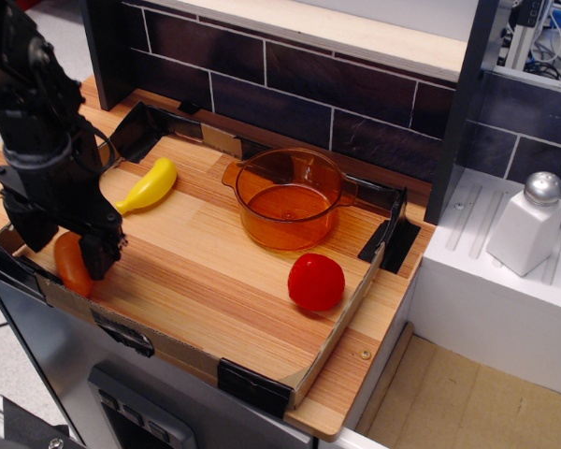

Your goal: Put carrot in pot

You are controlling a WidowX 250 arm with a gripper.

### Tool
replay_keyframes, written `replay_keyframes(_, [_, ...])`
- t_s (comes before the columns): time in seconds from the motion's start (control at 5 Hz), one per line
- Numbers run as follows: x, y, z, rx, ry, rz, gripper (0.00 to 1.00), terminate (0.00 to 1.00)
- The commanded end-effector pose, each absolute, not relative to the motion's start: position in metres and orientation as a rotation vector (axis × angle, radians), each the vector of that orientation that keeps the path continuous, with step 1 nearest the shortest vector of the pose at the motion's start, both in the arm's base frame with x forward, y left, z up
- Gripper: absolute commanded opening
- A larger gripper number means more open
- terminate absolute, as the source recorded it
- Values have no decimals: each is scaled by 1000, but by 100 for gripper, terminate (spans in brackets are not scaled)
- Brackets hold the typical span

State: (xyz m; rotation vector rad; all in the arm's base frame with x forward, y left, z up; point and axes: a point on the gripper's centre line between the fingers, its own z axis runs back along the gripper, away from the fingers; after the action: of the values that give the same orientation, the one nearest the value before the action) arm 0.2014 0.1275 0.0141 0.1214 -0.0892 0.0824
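The orange toy carrot lies at the front left corner of the cardboard tray, partly hidden by my gripper. My black gripper has come down over it with its fingers spread, one on each side of the carrot; the right finger is close beside it, and I cannot tell if it touches. The transparent amber pot stands empty at the back middle of the tray, well to the right of the gripper.
A yellow banana lies just behind the gripper. A red tomato sits in front of the pot. The tray has low cardboard walls. A dark tiled wall runs behind, and a white salt shaker stands on the white unit at right.
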Motion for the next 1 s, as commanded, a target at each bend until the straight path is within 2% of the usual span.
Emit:
replay_keyframes(0.0, [211,131,6,148,-86,108,100,0])
replay_keyframes(0.2, [207,132,5,148,-96,116,0,0])
replay_keyframes(0.4, [210,133,11,134,-99,161,0,0])
replay_keyframes(0.6, [225,127,34,104,-141,218,0,0])
replay_keyframes(0.8, [259,107,78,44,-154,368,0,0])
